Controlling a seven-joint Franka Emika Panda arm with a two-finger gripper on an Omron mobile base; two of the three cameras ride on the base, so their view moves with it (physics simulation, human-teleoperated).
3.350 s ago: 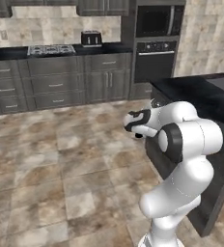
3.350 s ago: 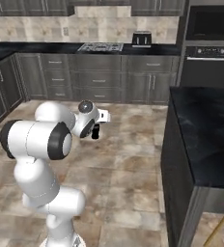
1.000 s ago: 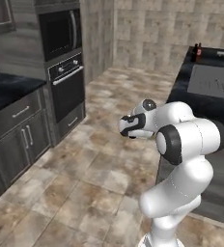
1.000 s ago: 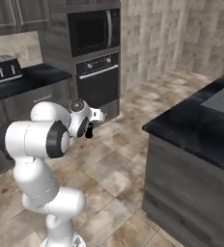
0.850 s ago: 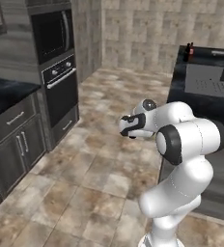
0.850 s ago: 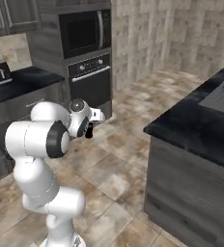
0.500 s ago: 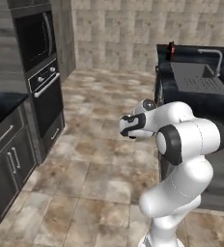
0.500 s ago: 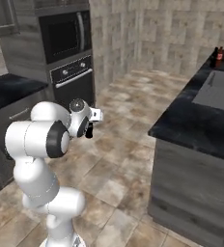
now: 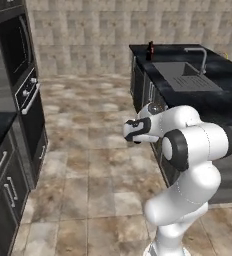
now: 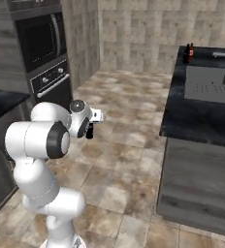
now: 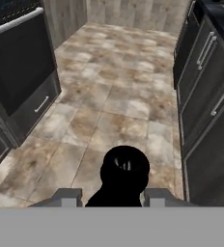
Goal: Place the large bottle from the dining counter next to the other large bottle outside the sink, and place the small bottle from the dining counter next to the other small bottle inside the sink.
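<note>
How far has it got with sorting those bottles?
One bottle looks delivered: the brown red-capped bottle stands with a dark one beside the sink. In hand: the gripper is shut on a dark bottle, out over the floor, short of the sink. Left: set it by its match.

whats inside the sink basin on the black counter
The grey sink basin looks bare in its visible part, under a bent faucet. Its near wall hides some of the floor. The brown red-capped bottle stands outside it.
</note>
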